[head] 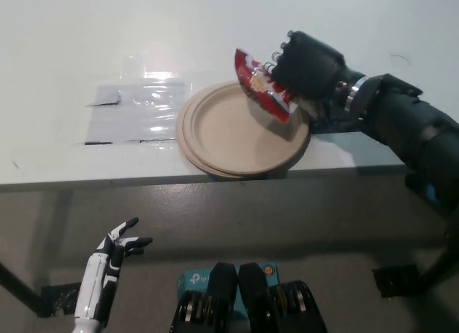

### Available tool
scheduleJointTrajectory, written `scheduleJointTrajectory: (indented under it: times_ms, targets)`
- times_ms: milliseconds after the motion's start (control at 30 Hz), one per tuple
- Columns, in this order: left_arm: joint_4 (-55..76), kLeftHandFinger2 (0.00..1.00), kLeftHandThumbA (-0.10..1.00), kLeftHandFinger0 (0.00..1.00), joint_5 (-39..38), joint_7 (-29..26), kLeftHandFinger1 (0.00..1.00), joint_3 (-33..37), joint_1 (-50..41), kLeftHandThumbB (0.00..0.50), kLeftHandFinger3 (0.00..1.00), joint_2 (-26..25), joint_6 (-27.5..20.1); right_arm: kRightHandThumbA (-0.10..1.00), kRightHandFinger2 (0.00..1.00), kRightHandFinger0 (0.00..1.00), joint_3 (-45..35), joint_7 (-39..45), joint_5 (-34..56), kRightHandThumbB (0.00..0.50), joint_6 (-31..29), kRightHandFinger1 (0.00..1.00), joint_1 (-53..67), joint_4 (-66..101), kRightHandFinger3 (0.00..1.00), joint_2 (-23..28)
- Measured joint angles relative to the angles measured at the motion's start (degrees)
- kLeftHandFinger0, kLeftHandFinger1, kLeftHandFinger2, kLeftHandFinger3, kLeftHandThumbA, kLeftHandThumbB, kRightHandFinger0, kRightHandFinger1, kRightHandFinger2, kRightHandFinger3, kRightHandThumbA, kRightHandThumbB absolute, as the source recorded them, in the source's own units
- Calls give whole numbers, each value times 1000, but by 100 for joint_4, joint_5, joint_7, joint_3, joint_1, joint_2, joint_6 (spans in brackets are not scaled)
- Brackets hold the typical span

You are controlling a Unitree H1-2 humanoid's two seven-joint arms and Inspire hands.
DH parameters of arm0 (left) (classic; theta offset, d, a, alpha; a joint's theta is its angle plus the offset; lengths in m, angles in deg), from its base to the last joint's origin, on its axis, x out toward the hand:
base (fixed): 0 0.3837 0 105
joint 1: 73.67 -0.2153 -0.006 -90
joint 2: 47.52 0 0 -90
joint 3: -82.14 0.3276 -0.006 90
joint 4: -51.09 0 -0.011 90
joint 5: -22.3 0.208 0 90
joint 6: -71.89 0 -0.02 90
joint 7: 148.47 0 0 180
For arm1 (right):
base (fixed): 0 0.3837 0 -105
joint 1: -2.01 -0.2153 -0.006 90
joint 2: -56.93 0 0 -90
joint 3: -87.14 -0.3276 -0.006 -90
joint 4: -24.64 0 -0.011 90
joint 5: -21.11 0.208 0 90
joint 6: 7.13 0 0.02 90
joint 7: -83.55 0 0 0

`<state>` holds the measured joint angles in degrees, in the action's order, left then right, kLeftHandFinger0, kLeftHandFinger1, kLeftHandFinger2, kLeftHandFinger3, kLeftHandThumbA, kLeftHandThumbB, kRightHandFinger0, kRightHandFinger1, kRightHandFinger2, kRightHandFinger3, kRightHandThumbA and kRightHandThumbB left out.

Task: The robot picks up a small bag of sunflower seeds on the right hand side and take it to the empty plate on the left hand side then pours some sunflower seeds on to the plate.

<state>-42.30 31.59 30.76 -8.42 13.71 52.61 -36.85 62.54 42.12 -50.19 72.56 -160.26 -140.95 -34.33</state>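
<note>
Sunflower seed bag (262, 91): red and white, gripped in the closed black right hand (305, 66), tilted over the upper right part of the paper plate (222, 135). Plate: tan, on the white worktop (86, 46) near its front edge, beside a clear plastic sheet (136, 110). White left hand (118, 247): below the worktop edge at lower left, fingers spread, holding nothing.

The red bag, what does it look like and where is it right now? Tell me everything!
The red bag is a small shiny packet, red with white and a bit of yellow print. The black right hand grips its right end, so it hangs tilted in the air, its free end pointing up and left. It sits over the top right part of the tan plate. No seeds can be seen on the plate.
</note>
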Motion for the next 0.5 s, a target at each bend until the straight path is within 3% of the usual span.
scheduleJointTrajectory:
  times_ms: [100, 133, 267, 333, 367, 433, 500]
  targets:
    - [37, 603, 1000, 702, 5, 1, 668, 3, -2, 16, 818, -9, 12, -31, 174, 0, 110, 105, -75, 399, 56, 0, -49, -84, 127, -73]
    - [63, 600, 1000, 692, 5, 1, 661, 3, -2, 11, 816, -10, 18, -47, 130, 0, 125, 131, -93, 426, 72, 0, -62, -99, 243, -88]
    - [95, 597, 1000, 679, 9, 2, 654, 5, -1, 6, 818, -26, 25, -38, 48, 0, 256, 214, -199, 429, 113, 0, -151, -140, 378, -114]
    - [104, 596, 1000, 669, 10, 4, 649, 6, -1, 11, 818, -38, 36, -64, 3, 0, 360, 297, -257, 432, 114, 0, -257, -186, 280, -114]
    - [106, 596, 1000, 666, 9, 4, 646, 6, -1, 7, 818, -40, 38, -83, 0, 0, 398, 327, -277, 438, 114, 0, -289, -201, 280, -114]
    - [116, 595, 1000, 662, 12, 4, 639, 7, -5, 6, 819, -44, 39, 15, 0, 0, 526, 398, -335, 459, 115, 0, -392, -232, 242, -113]
    - [140, 589, 1000, 652, 21, 5, 632, 10, -6, 14, 815, -50, 50, 37, 0, 0, 662, 441, -426, 461, 141, 0, -486, -250, 199, -111]
